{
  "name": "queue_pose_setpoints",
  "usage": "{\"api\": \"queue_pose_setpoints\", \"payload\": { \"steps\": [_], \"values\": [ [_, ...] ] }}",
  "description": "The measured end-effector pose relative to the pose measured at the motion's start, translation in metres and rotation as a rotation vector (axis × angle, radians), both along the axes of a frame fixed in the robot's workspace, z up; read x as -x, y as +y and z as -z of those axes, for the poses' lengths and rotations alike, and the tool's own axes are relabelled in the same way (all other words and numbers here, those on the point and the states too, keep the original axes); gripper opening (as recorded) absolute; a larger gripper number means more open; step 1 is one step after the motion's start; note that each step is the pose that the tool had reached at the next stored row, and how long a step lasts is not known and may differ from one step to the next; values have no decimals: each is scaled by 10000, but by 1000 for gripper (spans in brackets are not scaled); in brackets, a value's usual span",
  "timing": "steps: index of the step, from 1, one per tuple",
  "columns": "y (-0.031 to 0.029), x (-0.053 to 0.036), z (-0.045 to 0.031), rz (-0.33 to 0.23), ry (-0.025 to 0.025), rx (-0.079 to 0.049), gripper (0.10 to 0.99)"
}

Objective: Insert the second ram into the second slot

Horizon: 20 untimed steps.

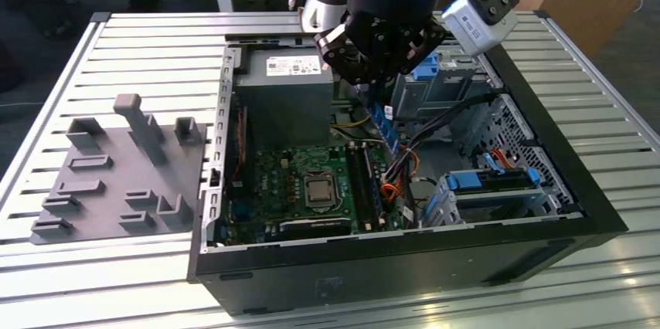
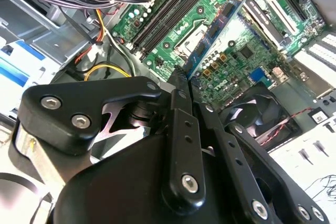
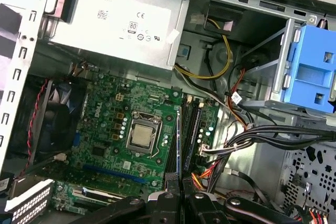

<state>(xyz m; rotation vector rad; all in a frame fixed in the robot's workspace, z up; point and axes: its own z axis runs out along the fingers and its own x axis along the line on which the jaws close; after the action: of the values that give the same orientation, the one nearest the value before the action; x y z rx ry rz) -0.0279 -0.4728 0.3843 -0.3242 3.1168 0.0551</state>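
The black jaws pinch the second ram (image 2: 218, 27), a thin, flat blue board whose gripped end is hidden between them. In the first wrist view it shows edge-on as a mere sliver. It hangs tilted inside the open computer case (image 1: 413, 275), over the green motherboard (image 3: 105, 129), beside the long black memory slots (image 3: 190, 129).
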Motion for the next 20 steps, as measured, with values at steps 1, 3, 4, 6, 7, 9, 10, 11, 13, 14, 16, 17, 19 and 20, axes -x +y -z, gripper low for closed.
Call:
{"api": "queue_pose_setpoints", "payload": {
  "steps": [1,3,4,6,7,9,10,11,13,14,16,17,19,20],
  "values": [
    [0,0,1,56,0,-1,137],
    [0,0,1,184,0,0,137],
    [0,0,2,250,0,-1,137],
    [0,0,3,387,0,1,137],
    [0,0,4,452,-1,2,137],
    [0,0,4,563,0,3,137],
    [0,0,4,617,-1,3,137],
    [0,0,5,673,0,3,137],
    [0,0,5,780,0,3,137],
    [0,0,5,820,0,3,137],
    [0,0,6,864,-1,3,137],
    [0,0,6,880,-1,3,137],
    [0,0,6,898,-1,2,137],
    [0,0,7,904,-1,2,137]
  ]
}}
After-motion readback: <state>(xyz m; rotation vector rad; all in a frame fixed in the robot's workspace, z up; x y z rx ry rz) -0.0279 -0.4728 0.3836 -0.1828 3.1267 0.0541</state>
